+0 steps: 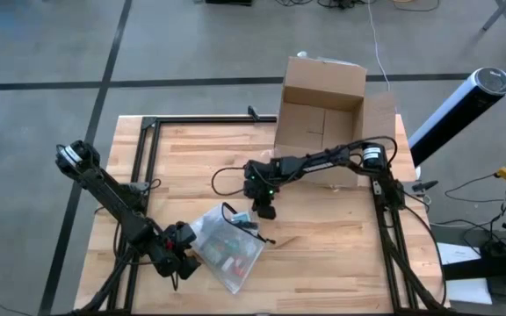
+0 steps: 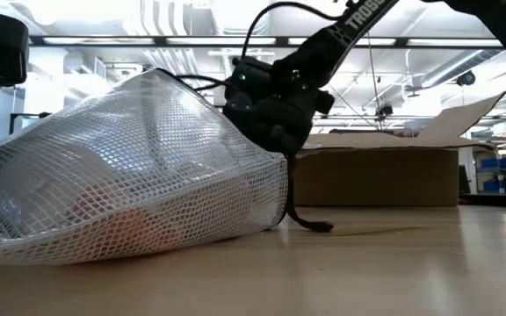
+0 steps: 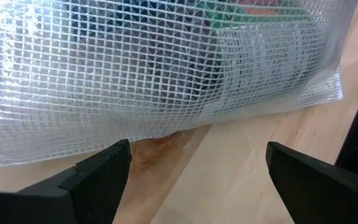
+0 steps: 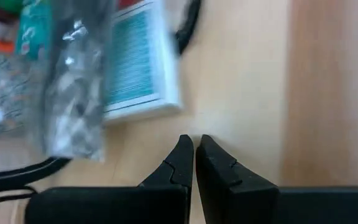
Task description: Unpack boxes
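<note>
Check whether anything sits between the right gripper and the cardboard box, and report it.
Nothing visible does. The right gripper, shut, hangs over bare table just in front of the open cardboard box; only wood and its own arm lie between them. The mesh pouch lies on the other side, by the open left gripper.

Matt corrugated cardboard box [image 1: 323, 105]; wooden table [image 1: 323, 254]
</note>
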